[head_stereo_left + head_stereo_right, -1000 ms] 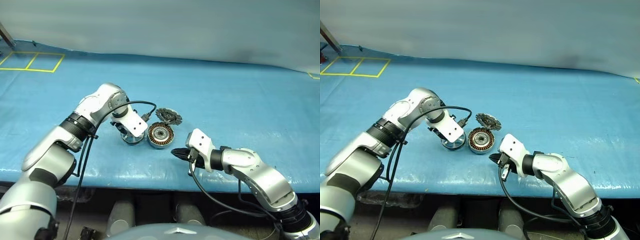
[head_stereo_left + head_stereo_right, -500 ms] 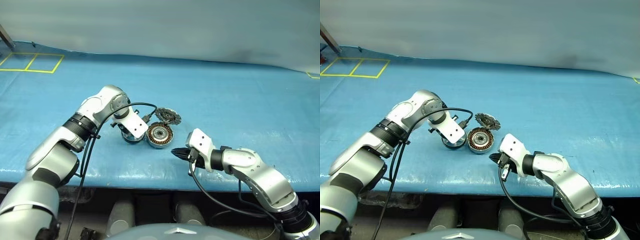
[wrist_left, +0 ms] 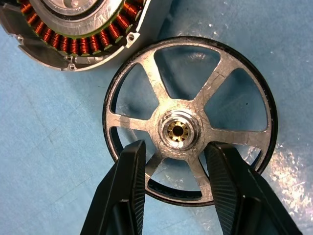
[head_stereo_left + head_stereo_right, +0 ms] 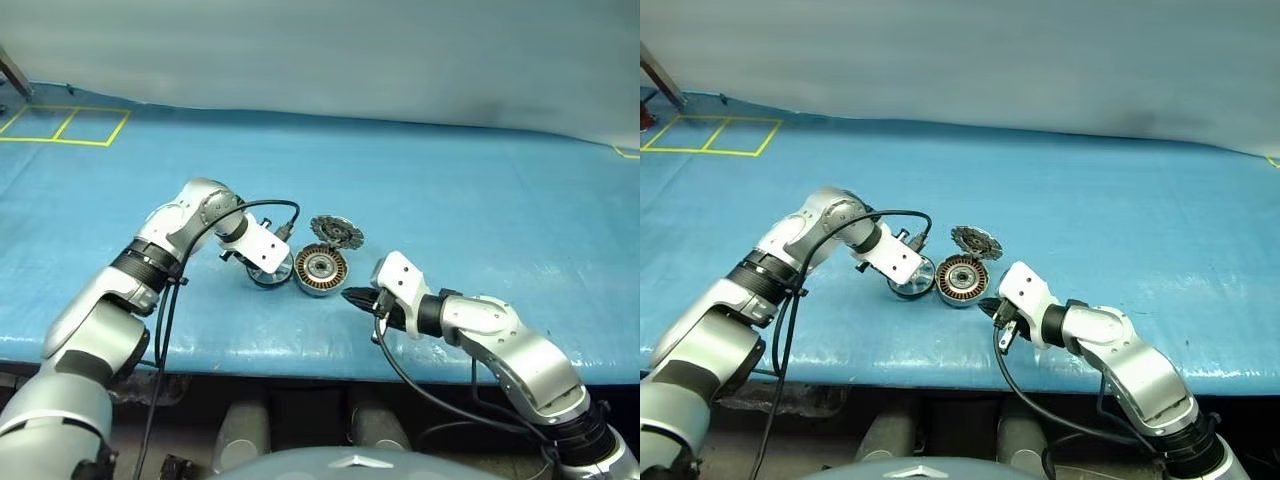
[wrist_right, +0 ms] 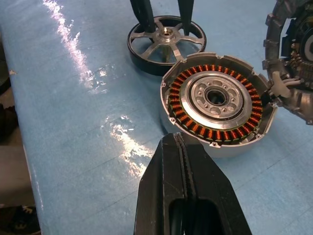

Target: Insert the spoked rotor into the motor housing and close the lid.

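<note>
Left gripper (image 3: 175, 156) fingers straddling spoked rotor (image 3: 190, 120) hub, contact unclear; right gripper (image 5: 183, 161) pressed together beside motor housing (image 5: 215, 100).

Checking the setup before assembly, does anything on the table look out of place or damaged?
Nothing stands out. The spoked rotor lies flat beside the motor housing, whose lid stands open, as expected before insertion. No damage shows.

- The left gripper (image 3: 173, 169) still sits low over the spoked rotor (image 3: 190, 120), its wrist swung outward, away from the motor housing (image 5: 215, 101).
- Its fingers (image 3: 128, 191) are narrower than a second ago, straddling the rotor's hub with a gap on each side.
- The right gripper (image 5: 183, 169) edges slightly closer to the motor housing.
</note>
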You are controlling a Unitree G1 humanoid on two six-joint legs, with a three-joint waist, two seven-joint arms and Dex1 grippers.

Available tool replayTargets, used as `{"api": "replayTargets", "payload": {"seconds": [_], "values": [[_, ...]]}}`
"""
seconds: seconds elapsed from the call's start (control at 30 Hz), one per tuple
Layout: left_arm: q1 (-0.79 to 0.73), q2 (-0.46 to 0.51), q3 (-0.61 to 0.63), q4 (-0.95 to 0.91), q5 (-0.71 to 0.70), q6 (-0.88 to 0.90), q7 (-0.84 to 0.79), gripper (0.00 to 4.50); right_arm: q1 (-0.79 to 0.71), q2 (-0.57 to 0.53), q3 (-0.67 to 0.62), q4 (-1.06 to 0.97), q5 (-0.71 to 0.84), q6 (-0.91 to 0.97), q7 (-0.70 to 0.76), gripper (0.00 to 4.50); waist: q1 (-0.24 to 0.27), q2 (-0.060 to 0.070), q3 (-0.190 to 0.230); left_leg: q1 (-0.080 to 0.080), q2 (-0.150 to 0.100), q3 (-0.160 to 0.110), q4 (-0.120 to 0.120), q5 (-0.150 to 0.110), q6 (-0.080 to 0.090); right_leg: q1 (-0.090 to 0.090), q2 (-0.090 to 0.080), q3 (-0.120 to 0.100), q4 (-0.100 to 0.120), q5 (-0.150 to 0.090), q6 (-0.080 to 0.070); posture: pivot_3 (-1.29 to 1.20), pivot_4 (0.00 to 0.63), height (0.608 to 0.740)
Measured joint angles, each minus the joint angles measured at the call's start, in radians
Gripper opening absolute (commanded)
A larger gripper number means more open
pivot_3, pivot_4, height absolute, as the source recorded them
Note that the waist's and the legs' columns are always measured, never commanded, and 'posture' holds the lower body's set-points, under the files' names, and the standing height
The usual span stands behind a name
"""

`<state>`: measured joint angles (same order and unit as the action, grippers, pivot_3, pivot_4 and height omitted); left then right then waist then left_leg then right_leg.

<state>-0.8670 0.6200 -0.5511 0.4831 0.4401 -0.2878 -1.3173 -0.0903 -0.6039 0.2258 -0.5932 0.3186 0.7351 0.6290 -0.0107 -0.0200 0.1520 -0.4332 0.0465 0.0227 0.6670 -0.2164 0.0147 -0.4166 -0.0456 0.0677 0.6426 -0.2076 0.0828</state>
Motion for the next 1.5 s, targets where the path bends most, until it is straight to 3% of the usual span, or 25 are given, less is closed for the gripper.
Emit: {"api": "replayTargets", "payload": {"seconds": [0.3,0.6,0.9,0.97,1.07,1.3,1.5], "values": [[0.139,0.036,0.124,0.042,-0.066,-0.109,0.256,1.55,0.051,0.051,-0.005,0.006,-0.035,-0.05,-0.061,0.0,-0.001,0.0,0.0,0.001,0.0,0.0,0.0,0.0,0.0,0.0,0.0,0.0,0.001,0.0,0.0,0.0,0.15,0.74],[0.17,0.073,0.144,0.197,0.071,-0.34,0.694,1.55,0.087,0.092,-0.006,0.013,-0.058,-0.091,-0.092,0.0,0.001,0.0,0.0,0.002,0.0,0.001,0.0,0.0,-0.001,0.001,0.0,0.0,0.0,0.001,0.0,0.0,0.15,0.74],[0.17,0.079,0.144,0.22,0.109,-0.399,0.804,1.55,0.085,0.097,-0.004,0.033,-0.066,-0.095,-0.088,0.0,0.0,0.0,0.0,0.002,0.0,0.001,-0.001,0.0,-0.001,0.001,0.0,0.0,0.0,0.001,0.0,0.0,0.15,0.74],[0.17,0.078,0.148,0.221,0.078,-0.397,0.777,1.55,0.085,0.097,-0.004,0.035,-0.068,-0.096,-0.085,0.0,0.0,0.0,0.0,0.002,0.0,0.001,-0.001,0.0,-0.001,0.001,0.0,0.0,0.0,0.001,-0.001,0.0,0.15,0.74],[0.17,0.066,0.187,0.216,-0.079,-0.359,0.64,1.55,0.086,0.103,-0.01,0.04,-0.063,-0.105,-0.082,0.0,0.0,0.0,0.0,0.002,0.001,0.001,-0.001,0.0,-0.001,0.001,0.0,0.0,0.0,0.002,-0.002,0.0,0.15,0.74],[0.19,0.079,0.264,-0.004,-0.482,0.051,0.171,1.55,0.116,0.129,-0.075,0.117,-0.037,-0.169,-0.069,0.0,-0.004,0.0,0.0,0.002,0.001,0.001,-0.002,0.0,-0.001,0.001,0.0,0.0,0.0,0.001,-0.003,0.0,0.15,0.74],[0.191,0.112,0.27,-0.173,-0.639,0.388,-0.064,1.55,0.141,0.129,-0.109,0.158,-0.037,-0.209,-0.067,0.0,-0.009,0.0,0.0,0.003,0.001,0.001,-0.001,0.001,-0.001,0.001,0.0,0.0,0.001,-0.001,-0.001,0.0,0.15,0.74]]}}
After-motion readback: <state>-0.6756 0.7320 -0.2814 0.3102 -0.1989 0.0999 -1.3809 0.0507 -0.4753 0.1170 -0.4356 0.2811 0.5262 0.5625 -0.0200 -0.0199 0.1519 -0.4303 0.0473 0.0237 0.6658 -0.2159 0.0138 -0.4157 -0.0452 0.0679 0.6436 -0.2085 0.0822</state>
